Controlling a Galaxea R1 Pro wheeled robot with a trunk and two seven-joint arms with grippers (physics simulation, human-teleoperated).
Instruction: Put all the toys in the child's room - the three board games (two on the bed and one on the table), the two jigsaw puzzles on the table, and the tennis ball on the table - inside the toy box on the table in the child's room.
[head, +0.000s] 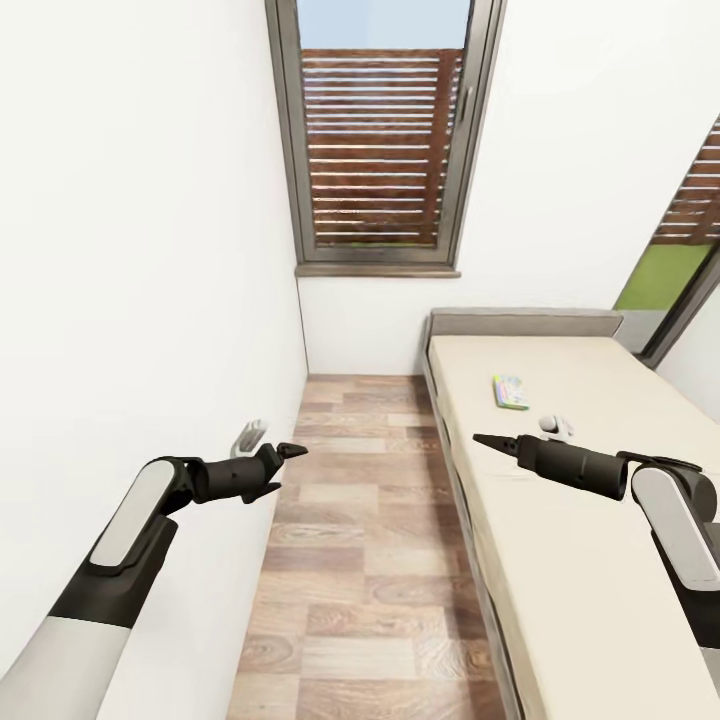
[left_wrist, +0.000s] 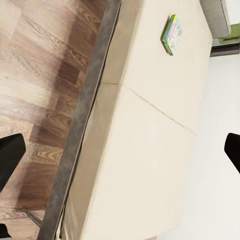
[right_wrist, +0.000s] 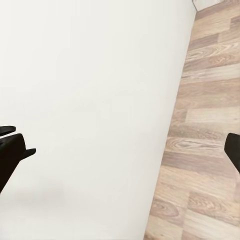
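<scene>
A narrow room with white walls, seen from the robot's head looking forward and down. A strip of wood-plank floor (head: 370, 560) runs between a plain white wall (head: 130, 250) on the left and a wide low bed (head: 590, 560) on the right, with a plain beige mattress and a grey upholstered frame and headboard.

On the mattress near the headboard lies one flat rectangular board game box (head: 511, 392), printed in yellow, green and red. It lies flat, apart from the mattress edges. The small white shape seen against the mattress is part of the robot's own right wrist.

At the far end stands a tall dark-framed window (head: 385, 130) with brown horizontal slats behind the glass.

The left gripper (head: 283, 468) hangs over the floor beside the white wall, its black fingers spread apart, holding nothing. The right gripper (head: 488, 442) reaches over the bed's near edge, short of the game box; its wrist view shows the fingertips (right_wrist: 12, 150) set wide, with nothing between them.
</scene>
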